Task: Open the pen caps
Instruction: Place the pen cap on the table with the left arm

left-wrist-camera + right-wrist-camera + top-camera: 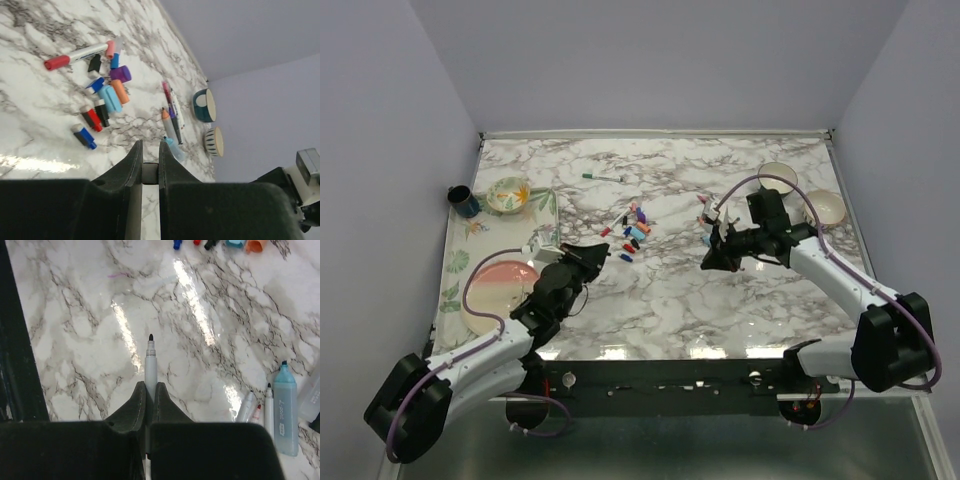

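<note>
Right gripper (150, 388) is clamped on an uncapped white pen (151, 360), its black tip pointing forward. The left gripper (150, 150) has its jaws nearly together, pinching a small dark piece (150, 173). On the tabletop (670, 290) the pen caps (636, 232) lie heaped between the two, nearer the left one. Print on the pale-blue highlighter (285, 407) is too small to read.

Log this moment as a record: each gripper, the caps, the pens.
left gripper: shut on small dark piece, kind unclear
right gripper: shut on pen, black tip bare
caps: loose pile, mid-table
red-capped pen: beside the pile, cap on
other pens: lying on the table near right gripper, tips bare
</note>
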Motion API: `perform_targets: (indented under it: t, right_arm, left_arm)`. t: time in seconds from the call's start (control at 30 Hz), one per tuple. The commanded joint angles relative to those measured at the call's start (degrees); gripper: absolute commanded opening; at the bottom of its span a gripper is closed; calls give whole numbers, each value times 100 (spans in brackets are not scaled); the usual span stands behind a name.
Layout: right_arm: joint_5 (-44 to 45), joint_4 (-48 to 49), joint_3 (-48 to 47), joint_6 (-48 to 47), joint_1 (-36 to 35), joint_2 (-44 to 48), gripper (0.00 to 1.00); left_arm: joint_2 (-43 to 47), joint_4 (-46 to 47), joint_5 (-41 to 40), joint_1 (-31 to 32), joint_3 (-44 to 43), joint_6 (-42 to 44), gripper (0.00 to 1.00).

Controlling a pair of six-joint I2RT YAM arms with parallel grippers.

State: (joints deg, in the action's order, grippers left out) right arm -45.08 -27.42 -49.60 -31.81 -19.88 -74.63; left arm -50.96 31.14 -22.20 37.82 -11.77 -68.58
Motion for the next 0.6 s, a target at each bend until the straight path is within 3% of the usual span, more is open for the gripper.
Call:
perform_targets:
  t: [0.0, 0.2, 0.57]
  right_arm:
    - [807, -106, -181, 8, -7, -183, 1]
    - [1352, -158, -243, -9, -7, -543, 2]
    - [1730, -202, -304, -27, -7, -843, 3]
  left_arm:
    - [463, -1441, 57, -29, 236, 81, 0]
    - [596, -1944, 233, -29, 324, 64, 0]
    - [-651, -1690, 628, -38, 167, 169, 0]
